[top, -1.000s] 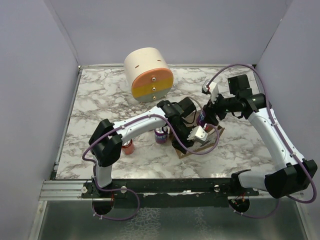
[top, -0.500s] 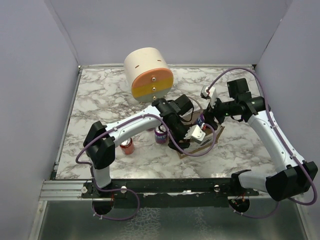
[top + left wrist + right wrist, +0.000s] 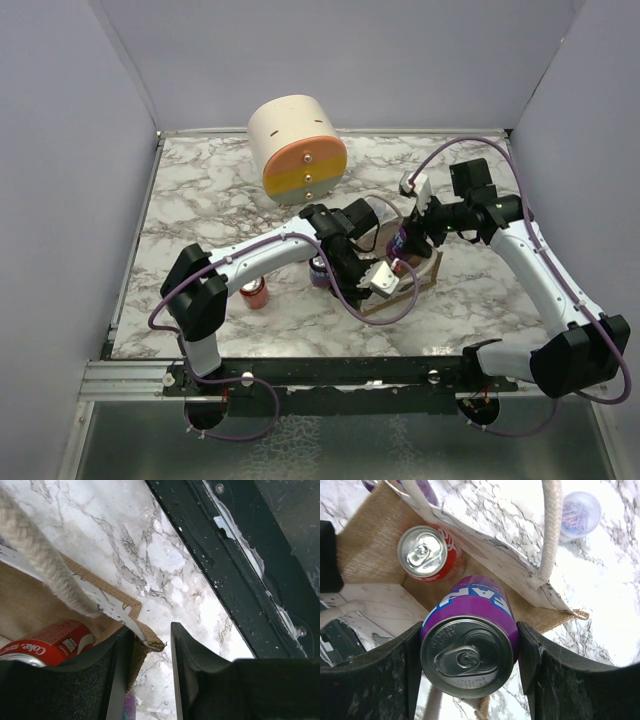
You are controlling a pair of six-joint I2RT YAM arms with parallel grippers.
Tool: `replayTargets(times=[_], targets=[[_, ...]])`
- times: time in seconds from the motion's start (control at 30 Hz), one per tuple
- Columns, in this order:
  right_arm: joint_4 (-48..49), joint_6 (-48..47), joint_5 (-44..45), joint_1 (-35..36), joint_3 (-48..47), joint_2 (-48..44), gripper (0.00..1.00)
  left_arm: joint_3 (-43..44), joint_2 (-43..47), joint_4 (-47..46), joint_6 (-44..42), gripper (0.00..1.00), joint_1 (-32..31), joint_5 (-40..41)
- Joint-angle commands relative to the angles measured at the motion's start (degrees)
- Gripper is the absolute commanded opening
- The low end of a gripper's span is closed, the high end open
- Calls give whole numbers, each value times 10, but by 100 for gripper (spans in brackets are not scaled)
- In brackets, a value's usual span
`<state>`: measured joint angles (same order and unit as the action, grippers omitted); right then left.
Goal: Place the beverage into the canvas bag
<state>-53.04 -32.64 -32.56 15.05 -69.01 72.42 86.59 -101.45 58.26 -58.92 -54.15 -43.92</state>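
Bright, even overhead light; crisp from above, softer close in.
The marble desk [image 3: 200,200] is evenly lit, with only faint, soft shadows under the arms [image 3: 270,250]. In the left wrist view the desk glares white beside the rail [image 3: 225,565], and the left claw [image 3: 152,632] is a dark blur along the near edge. In the right wrist view the can [image 3: 467,630] top glints, the right claw [image 3: 470,650] reads black and featureless, and the bag [image 3: 375,555] inside is dimmer than the washed-out desk.
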Motion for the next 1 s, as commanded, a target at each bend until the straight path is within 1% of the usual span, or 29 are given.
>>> replayTargets(times=[0.0,0.23,0.43,0.57,0.73,0.97], targets=[[57,3,33,5,11,4,31,-32,15,9,-27,37,-1,-39],[62,9,65,26,9,12,31,-23,10,-2,-18,37,-1,-26],[80,12,102,59,22,17,31,1,3,-8,2,40,-1,-25],[88,12,110,77,27,23,31,5,3,-11,11,41,-1,-22],[103,11,122,90,38,30,31,3,6,-12,12,43,-1,-21],[143,13,141,93,78,29,31,-3,9,-13,11,44,-1,-18]])
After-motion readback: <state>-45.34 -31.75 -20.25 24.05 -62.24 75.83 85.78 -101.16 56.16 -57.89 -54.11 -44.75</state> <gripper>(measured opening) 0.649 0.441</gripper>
